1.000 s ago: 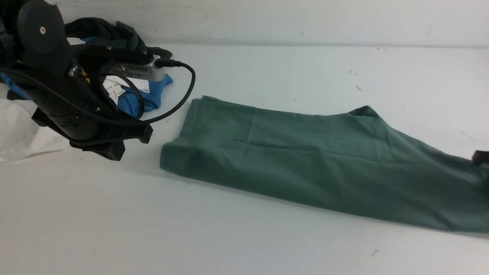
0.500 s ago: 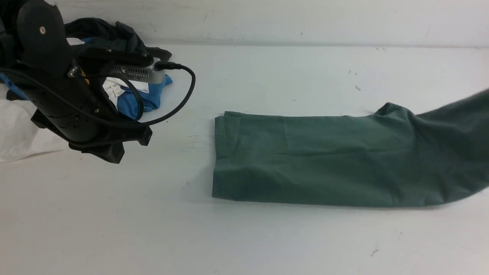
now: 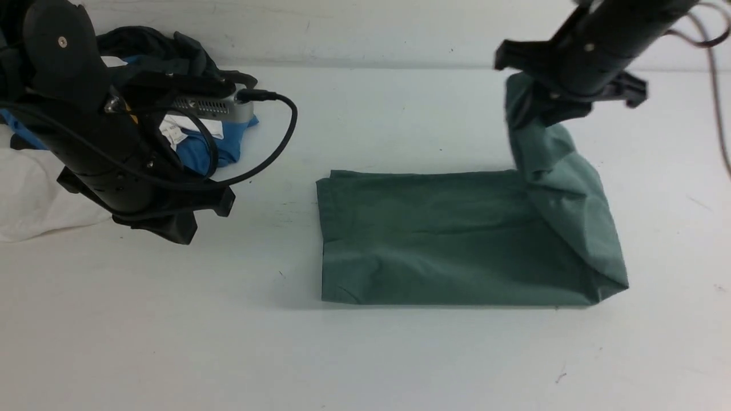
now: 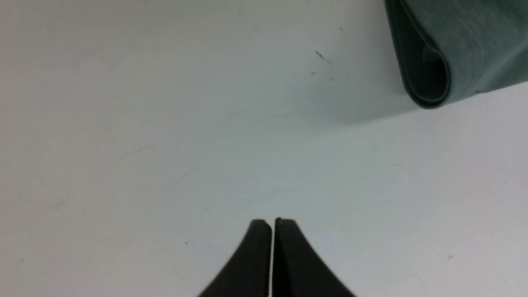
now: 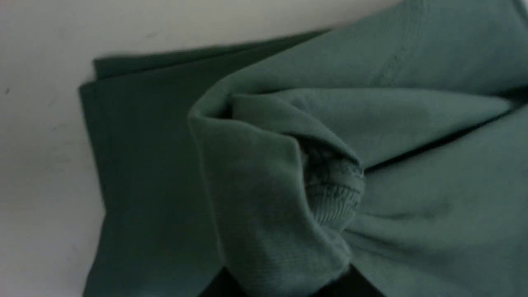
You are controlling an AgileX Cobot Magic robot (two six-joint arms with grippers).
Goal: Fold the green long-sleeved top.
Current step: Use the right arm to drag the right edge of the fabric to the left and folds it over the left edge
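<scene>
One green long-sleeved top [image 3: 445, 240] lies folded into a flat rectangle just toward 3 o'clock of the centre of the table [image 3: 365, 354], its 3 o'clock end lifted in a draped peak. The right gripper [image 3: 537, 105], reaching down from 1 o'clock, is clamped on that raised end, with ribbed fabric bunched at its jaws. The left gripper [image 4: 272, 225], jaws pressed together and empty, hovers at 9 o'clock, apart from the top. Behind it are a blue garment [image 3: 211, 148], a white garment [image 3: 34, 200] and a black garment [image 3: 154, 48].
</scene>
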